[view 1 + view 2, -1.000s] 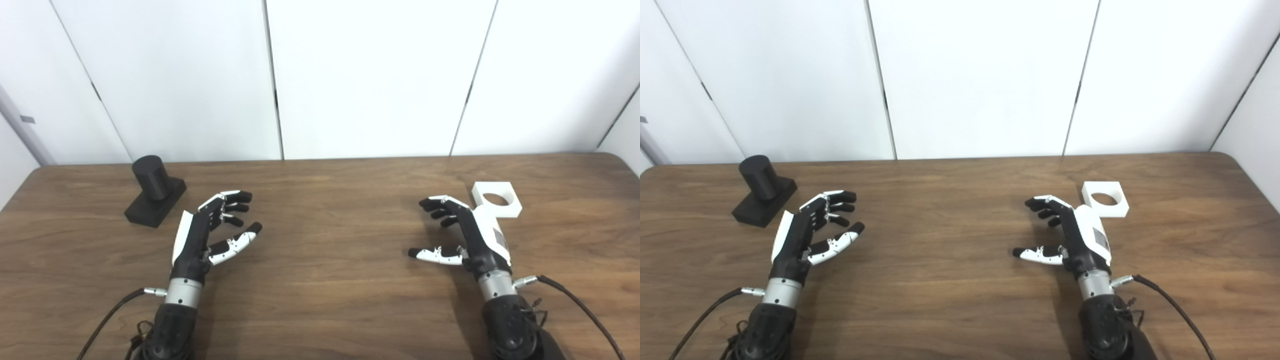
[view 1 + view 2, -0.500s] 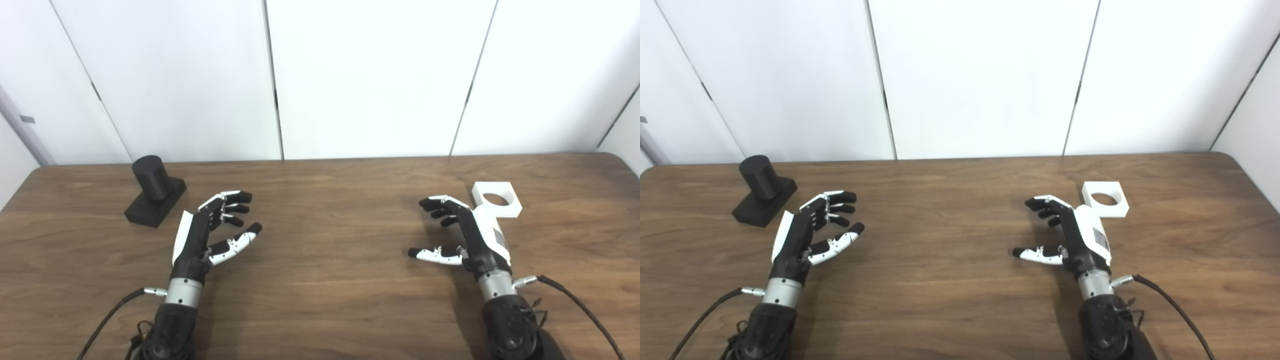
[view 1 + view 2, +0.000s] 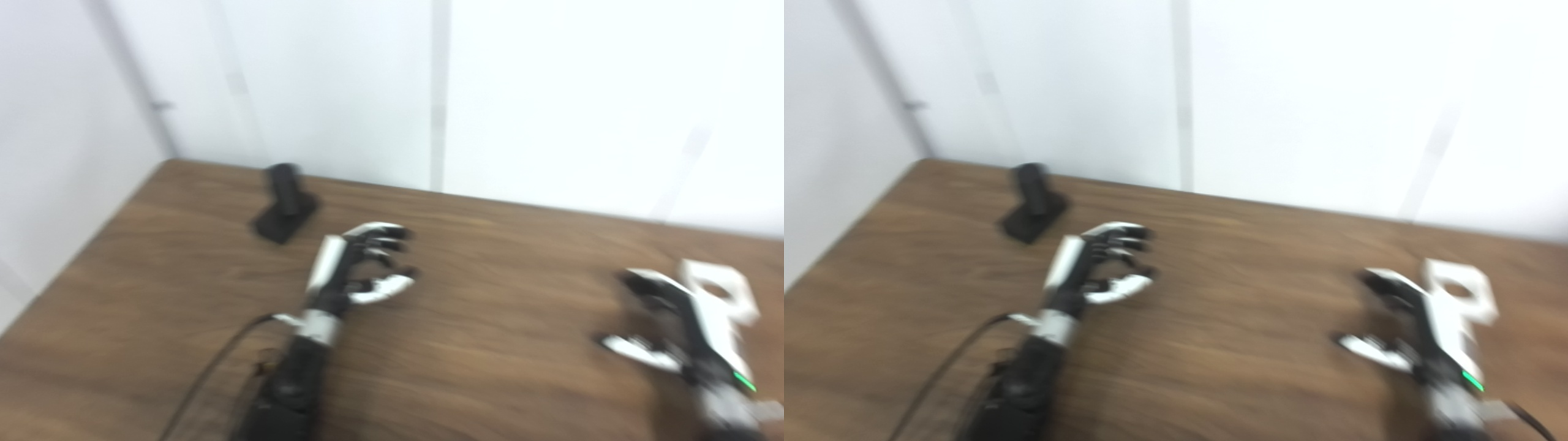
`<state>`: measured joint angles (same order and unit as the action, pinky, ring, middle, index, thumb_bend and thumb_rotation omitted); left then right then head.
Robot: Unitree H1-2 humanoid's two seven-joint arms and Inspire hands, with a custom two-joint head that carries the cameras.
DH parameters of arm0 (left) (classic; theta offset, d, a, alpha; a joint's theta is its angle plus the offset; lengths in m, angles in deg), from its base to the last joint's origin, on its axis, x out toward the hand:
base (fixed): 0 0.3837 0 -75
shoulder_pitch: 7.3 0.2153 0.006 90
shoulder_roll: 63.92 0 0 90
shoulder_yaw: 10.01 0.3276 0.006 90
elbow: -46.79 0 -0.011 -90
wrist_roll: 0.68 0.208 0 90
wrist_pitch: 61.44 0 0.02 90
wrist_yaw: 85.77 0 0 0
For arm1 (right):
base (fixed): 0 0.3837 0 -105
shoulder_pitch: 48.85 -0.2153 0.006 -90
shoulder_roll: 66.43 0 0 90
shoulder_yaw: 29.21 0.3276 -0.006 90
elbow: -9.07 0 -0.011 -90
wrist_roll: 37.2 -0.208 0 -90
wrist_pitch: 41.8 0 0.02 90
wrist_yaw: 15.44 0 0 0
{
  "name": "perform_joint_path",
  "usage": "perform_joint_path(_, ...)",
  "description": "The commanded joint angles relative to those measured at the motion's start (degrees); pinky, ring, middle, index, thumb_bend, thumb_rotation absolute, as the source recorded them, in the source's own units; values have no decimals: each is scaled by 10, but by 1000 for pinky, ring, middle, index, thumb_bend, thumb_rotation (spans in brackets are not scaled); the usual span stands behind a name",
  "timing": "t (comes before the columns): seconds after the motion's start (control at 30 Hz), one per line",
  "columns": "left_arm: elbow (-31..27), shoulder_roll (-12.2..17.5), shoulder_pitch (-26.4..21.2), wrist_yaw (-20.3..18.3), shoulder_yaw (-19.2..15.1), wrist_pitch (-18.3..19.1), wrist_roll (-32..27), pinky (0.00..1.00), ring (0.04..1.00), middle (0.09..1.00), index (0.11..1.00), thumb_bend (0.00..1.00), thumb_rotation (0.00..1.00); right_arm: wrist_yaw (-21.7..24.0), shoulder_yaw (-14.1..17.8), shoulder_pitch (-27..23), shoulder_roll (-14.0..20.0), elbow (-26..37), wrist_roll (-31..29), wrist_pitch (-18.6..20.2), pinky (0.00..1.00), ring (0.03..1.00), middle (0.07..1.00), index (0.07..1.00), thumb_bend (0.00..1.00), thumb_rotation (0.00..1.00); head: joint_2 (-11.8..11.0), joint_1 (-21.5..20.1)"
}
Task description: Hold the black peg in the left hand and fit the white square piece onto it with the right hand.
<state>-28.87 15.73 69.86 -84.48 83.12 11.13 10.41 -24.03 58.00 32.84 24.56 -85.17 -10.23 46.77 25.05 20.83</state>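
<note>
Your views match, both blurred. Left hand spread, holding nothing; black peg at its eleven o'clock on the desk. Right hand spread, white square piece just beside at one o'clock.

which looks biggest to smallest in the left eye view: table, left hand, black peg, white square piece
1. table
2. left hand
3. black peg and white square piece: look alike in size; motion blur and differing nearness make ranking them unsure.
</note>
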Motion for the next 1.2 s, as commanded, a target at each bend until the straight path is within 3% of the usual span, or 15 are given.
perform_joint_path(0.0,11,-11,-13,13,8,-6,14,535,695,734,638,584,26,-2,8,-17,8,21,-10,-27,624,678,696,679,704,0,-6,17)
perform_joint_path(0.1,29,-19,-20,22,11,-12,23,545,701,741,638,590,48,-3,7,-16,11,28,-1,-18,641,687,695,678,707,0,-15,32)
perform_joint_path(0.27,47,-27,-26,38,11,-24,34,539,698,740,639,601,54,-8,6,-16,14,22,11,-27,566,664,679,657,683,0,-31,37)
perform_joint_path(0.73,61,-29,-30,55,12,-45,42,522,676,726,646,612,77,-4,7,-14,13,28,16,-23,459,623,652,640,671,0,-29,37)
perform_joint_path(0.9,35,-28,-29,65,4,-26,47,516,678,726,678,756,152,0,7,-16,15,28,13,-22,444,623,654,633,669,0,-26,38)
perform_joint_path(1.0,2,-17,-32,56,-3,5,43,517,648,714,689,838,137,1,8,-17,15,26,12,-22,436,620,651,637,667,0,-26,40)
perform_joint_path(1.17,-43,12,-41,42,-8,50,59,600,723,748,714,845,126,3,8,-20,15,23,12,-21,422,614,646,634,660,0,-25,40)
